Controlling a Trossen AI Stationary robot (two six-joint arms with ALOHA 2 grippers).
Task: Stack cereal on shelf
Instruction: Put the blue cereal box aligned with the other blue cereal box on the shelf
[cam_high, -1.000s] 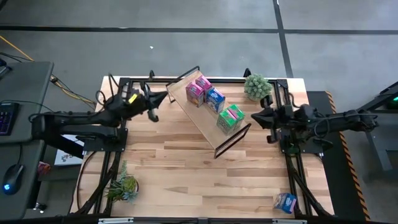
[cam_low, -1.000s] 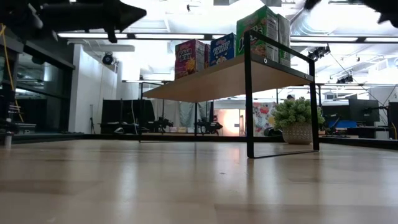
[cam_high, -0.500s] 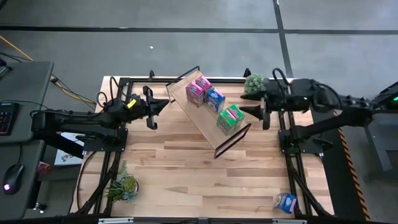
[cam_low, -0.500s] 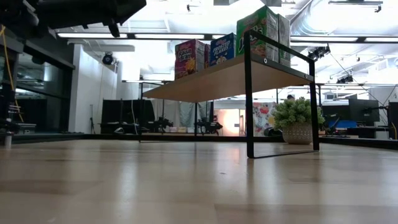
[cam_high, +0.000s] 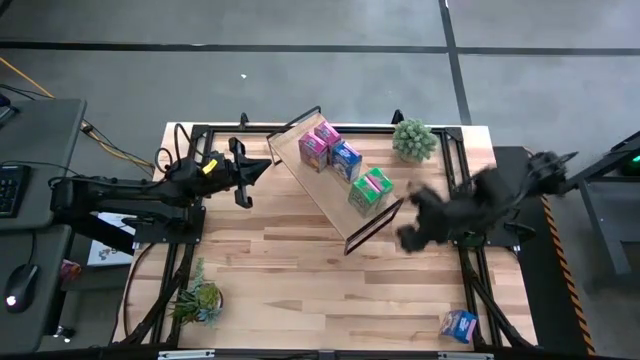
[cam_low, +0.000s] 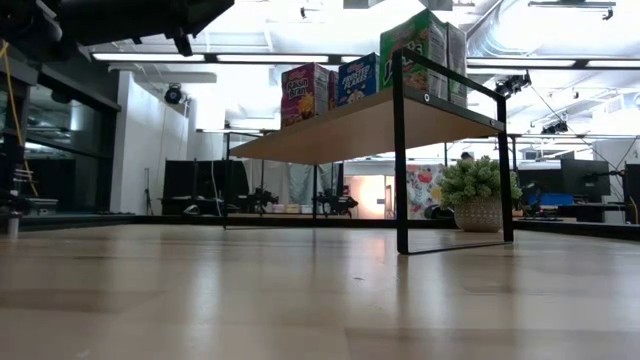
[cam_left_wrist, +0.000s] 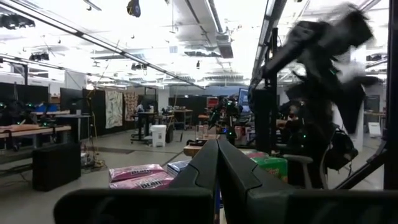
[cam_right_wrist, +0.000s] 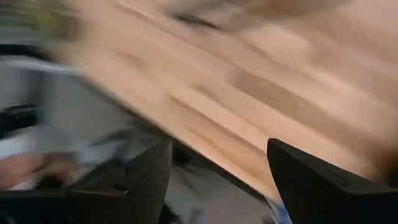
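Note:
The shelf (cam_high: 335, 190) stands slantwise at the table's far middle. On it stand pink (cam_high: 318, 145), blue (cam_high: 346, 160) and green (cam_high: 370, 190) cereal boxes, which also show as the pink (cam_low: 305, 93), blue (cam_low: 357, 78) and green (cam_low: 425, 40) boxes in the low view. Another blue cereal box (cam_high: 459, 325) lies on the table at the near right corner. My left gripper (cam_high: 266, 160) is shut and level, left of the shelf's far end, holding nothing. My right gripper (cam_high: 408, 238), blurred, hangs right of the shelf's near end, pointing down. Its fingers (cam_right_wrist: 149, 180) stand apart with nothing between them.
A potted plant (cam_high: 413, 138) stands at the far right beside the shelf. A second plant (cam_high: 198, 298) stands at the near left. Black frame rails (cam_high: 470, 270) run along the table's sides. Bare wood lies between the shelf and the near edge.
My right arm has swung from the right edge first toward the far plant, then down and toward the near edge past the shelf's near end. Its gripper has tipped from level to pointing down at the table. The shelf and the boxes have stayed put.

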